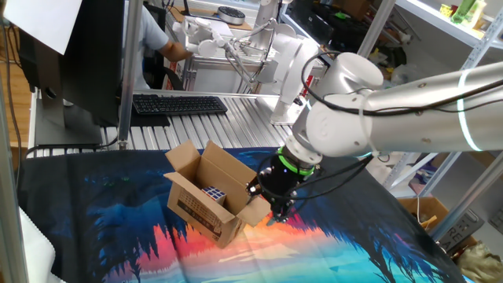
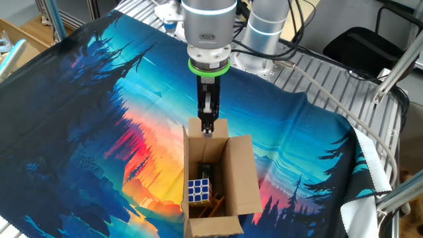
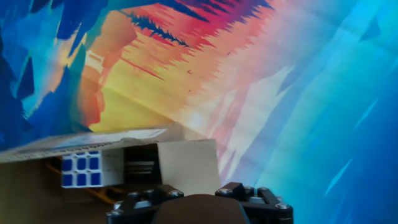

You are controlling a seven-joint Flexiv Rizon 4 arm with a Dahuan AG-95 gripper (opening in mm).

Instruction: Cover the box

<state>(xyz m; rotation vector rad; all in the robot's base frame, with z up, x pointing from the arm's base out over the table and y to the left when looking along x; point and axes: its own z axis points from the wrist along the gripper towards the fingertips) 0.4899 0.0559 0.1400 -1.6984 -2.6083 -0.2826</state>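
The box [image 1: 200, 206] stands open on the printed cloth, its flaps spread outward and black print on its long side. A cube puzzle [image 1: 214, 193] with blue and white squares lies inside it. My gripper [image 1: 277, 216] points down at the end flap nearest the arm. In the other fixed view the gripper [image 2: 207, 131] hangs over that same flap of the box [image 2: 241, 178], right at its edge, and the cube puzzle [image 2: 199, 191] shows below. In the hand view the flap [image 3: 186, 163] lies between the finger bases, which stand apart; the fingertips are out of frame.
A colourful printed cloth [image 1: 118, 228] covers the table. Behind it are a black keyboard [image 1: 179, 104], a monitor [image 1: 71, 55] and a metal post [image 1: 124, 79]. A paler carton [image 1: 424, 212] sits on the floor to the right. The arm's base [image 2: 264, 33] is at the cloth's far edge.
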